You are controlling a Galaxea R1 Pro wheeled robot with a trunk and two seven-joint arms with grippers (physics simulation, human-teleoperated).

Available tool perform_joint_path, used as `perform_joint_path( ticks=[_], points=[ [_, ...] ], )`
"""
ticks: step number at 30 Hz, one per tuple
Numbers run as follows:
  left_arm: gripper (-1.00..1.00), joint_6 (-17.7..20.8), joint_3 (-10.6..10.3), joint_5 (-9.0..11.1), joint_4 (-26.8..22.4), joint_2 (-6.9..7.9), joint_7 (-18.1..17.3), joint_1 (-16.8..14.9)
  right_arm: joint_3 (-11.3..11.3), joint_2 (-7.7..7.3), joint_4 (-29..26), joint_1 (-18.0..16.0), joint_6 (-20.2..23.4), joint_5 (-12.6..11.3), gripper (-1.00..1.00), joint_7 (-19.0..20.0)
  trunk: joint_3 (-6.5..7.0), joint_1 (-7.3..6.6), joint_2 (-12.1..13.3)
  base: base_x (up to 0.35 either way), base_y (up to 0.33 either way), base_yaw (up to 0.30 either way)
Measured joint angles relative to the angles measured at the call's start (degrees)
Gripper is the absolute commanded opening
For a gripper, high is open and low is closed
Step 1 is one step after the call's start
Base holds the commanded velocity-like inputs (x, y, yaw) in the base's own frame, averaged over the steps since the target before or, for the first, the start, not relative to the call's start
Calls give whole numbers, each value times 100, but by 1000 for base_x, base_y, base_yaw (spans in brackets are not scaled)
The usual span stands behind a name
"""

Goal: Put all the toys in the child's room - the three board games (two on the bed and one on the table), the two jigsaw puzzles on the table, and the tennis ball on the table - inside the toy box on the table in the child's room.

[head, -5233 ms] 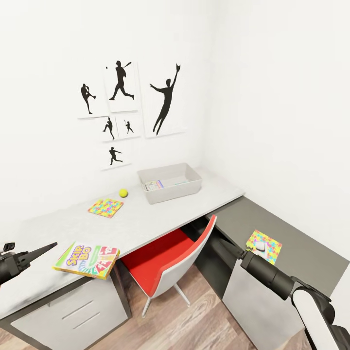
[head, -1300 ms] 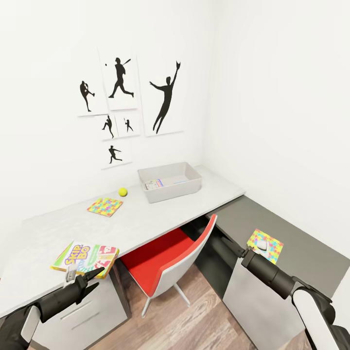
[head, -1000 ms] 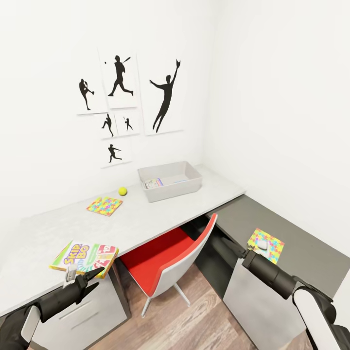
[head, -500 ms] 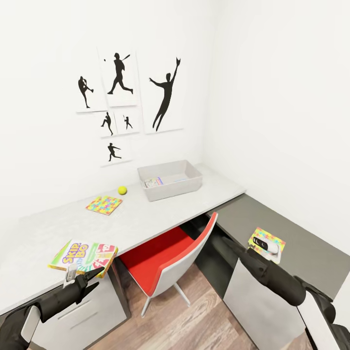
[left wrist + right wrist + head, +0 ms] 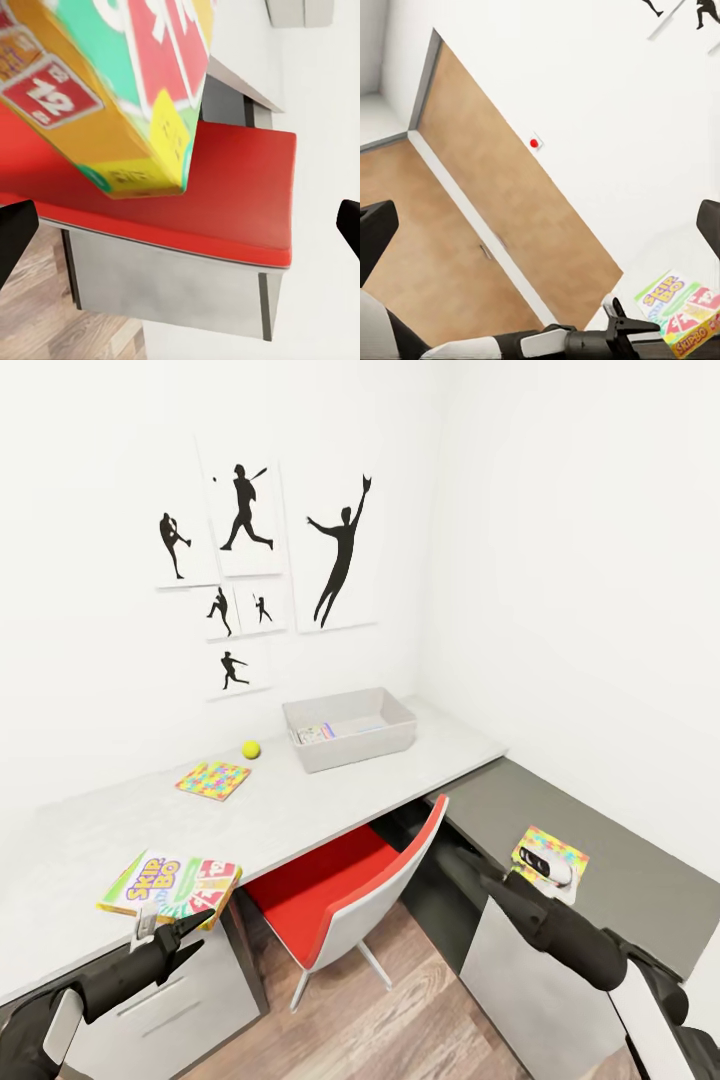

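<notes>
My left pincer (image 5: 190, 932) hovers at the near edge of the pale table (image 5: 320, 800), its fingers apart with nothing between them, just below the Skip-Bo board game (image 5: 172, 883) that overhangs that edge. My right pincer (image 5: 497, 873) sits by the jigsaw puzzle (image 5: 551, 859) on the dark side desk (image 5: 620, 880) at right; it does not grip the puzzle, since its fingers are wide apart with nothing between them; a pale rounded part of its own wrist hides some of the puzzle from my head view.

Likely hazards, as I judge them: nudging the board game from below could tip it off the edge onto the red chair (image 5: 345, 885); a poor hold on the thin puzzle could let it slide.

The toy box (image 5: 349, 729) stands far across the table and holds something flat, too small to identify. The tennis ball (image 5: 251, 749) and second jigsaw puzzle (image 5: 214, 780) lie left of it. In the left wrist view the game's corner (image 5: 142, 112) is blurred and cropped.
</notes>
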Motion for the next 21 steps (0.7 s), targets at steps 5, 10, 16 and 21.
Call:
perform_joint_path(
  ticks=[5,10,16,21],
  points=[
    [100,14,7,4,0,3,-1,0,-18,13,0,-3,34,510,100,-34,-90,110,-201,0,0,0],
    [100,13,186,10,0,54,-19,0,-23,20,-5,-8,116,737,100,-54,-144,176,-323,0,0,0],
    [100,14,322,10,0,76,-44,-1,-24,21,-6,-9,231,785,100,-224,-162,198,-361,0,0,0],
    [100,19,339,10,0,84,-53,-1,-20,21,-6,-9,255,792,100,-469,-252,308,-562,0,0,0]
  ],
)
